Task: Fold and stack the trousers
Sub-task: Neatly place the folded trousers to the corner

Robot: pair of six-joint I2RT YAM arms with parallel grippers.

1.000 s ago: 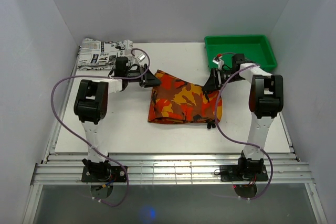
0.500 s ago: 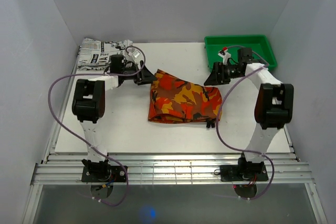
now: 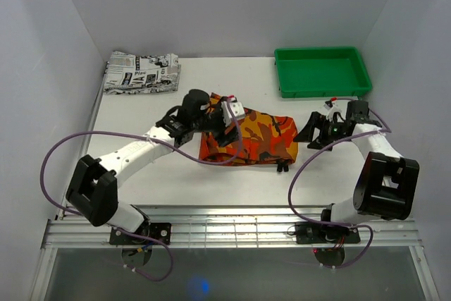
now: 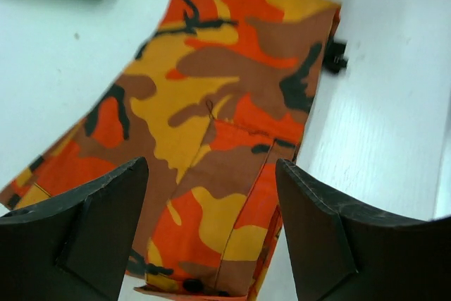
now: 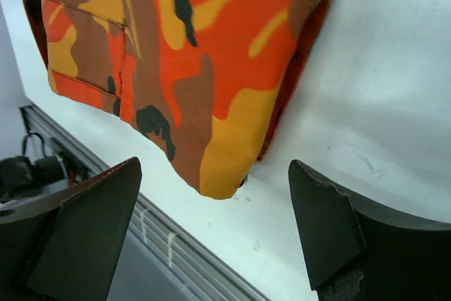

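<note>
I see the trousers point(image 3: 257, 140) in a camouflage print of orange, red, yellow and brown with black blotches, and my wrist cameras show the same print crossed by thin dark stitch lines. At the far left is a garment point(image 3: 141, 73) in black-and-white newspaper print and at the far right a plain bright green tray point(image 3: 320, 72), both on a white table point(image 3: 155, 167). My left arm point(image 3: 134, 151) and right arm point(image 3: 377, 147) are white with black joints, trailing purple cables point(image 3: 41, 174), and the left gripper point(image 4: 210, 174) has matte black fingers point(image 4: 77, 234).
</note>
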